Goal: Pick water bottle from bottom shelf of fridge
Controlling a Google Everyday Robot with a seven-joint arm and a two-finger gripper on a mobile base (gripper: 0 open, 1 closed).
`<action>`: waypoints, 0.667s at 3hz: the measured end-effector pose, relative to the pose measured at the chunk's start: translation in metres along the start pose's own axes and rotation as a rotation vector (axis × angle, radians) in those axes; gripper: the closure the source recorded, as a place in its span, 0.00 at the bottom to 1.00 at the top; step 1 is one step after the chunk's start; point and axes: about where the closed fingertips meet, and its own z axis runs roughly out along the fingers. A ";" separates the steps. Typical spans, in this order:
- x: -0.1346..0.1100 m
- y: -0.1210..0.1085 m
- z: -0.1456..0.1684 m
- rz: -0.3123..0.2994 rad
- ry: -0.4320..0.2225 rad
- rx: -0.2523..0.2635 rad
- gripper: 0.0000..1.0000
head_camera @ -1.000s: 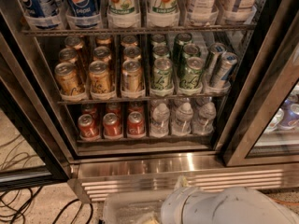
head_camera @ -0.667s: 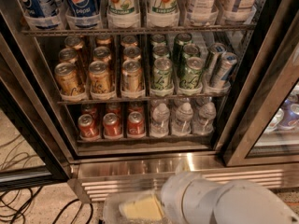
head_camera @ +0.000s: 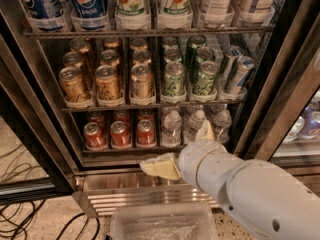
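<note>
Hovering at the bottom shelf (head_camera: 125, 148) front, the pincer (head_camera: 178, 148) gapes wide and empty before the water bottle (head_camera: 194, 125); approach step, so next it must straddle that bottle.

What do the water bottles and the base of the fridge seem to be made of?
The water bottles look like clear plastic: see-through, ribbed walls. The fridge base looks like stainless steel: grey, glossy slats. The gripper, open, is before the bottom shelf.

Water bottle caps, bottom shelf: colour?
White; the water bottles are clear. Camera view. Pincer is in front of the rightmost ones, at the bottom shelf edge.
</note>
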 end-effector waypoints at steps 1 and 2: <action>-0.003 -0.006 0.000 -0.006 -0.007 0.026 0.00; -0.002 -0.001 0.000 0.061 -0.020 0.026 0.00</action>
